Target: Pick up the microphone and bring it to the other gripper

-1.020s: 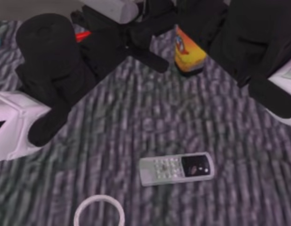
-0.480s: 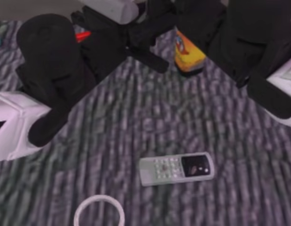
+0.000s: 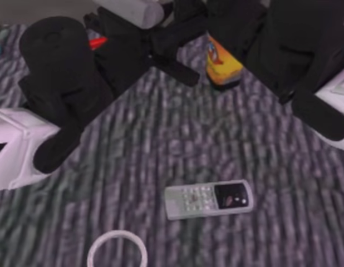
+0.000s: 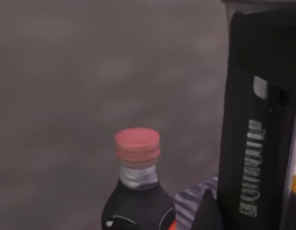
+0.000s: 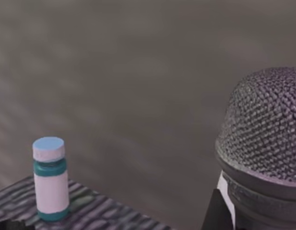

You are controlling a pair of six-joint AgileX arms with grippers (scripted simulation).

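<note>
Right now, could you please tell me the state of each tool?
Left tool: cannot be told.
Right tool: cannot be told; the mic is up in the air close to its wrist camera.

1. Left gripper (image 3: 161,47) and right gripper (image 3: 200,25) meet at the table's far edge.
2. A yellow box (image 3: 222,64) stands just beside the right gripper.
3. The silver phone (image 3: 209,199) lies well apart from both.
4. A white ring (image 3: 117,248) sits farther off still.
</note>
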